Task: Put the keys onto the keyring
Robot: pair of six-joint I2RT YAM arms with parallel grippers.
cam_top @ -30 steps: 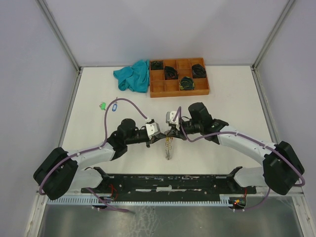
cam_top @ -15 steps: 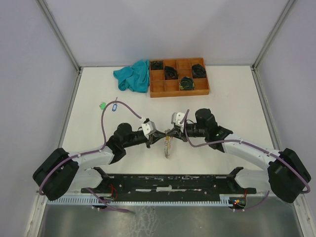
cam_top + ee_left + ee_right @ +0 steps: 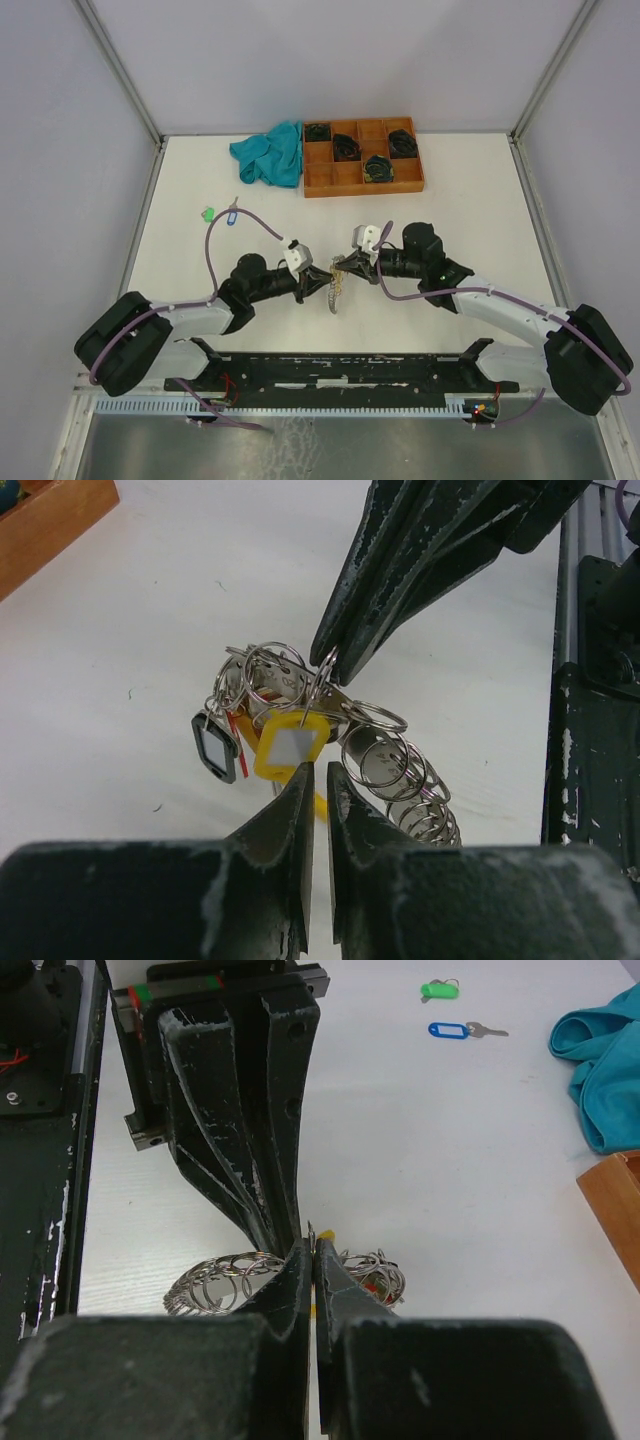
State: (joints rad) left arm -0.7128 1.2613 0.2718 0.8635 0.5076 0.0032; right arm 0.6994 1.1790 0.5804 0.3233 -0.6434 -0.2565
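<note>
The keyring, a thin silver wire with a yellow segment, is held between both grippers above the table. It carries a yellow tag, a black tag and several silver keys with split rings. My left gripper is shut at the yellow part. My right gripper is shut on the wire. The bunch hangs between them. A green-tagged key and a blue-tagged key lie apart at the left, and both the green-tagged key and the blue-tagged key also show in the right wrist view.
An orange-brown tray with black coiled bundles stands at the back. A teal cloth lies left of it. The black rail runs along the near edge. Grey walls enclose the table.
Both grippers, still together on the bunch, have hardly moved. The right arm's elbow has swung lower and the hanging bunch has moved a little left.
</note>
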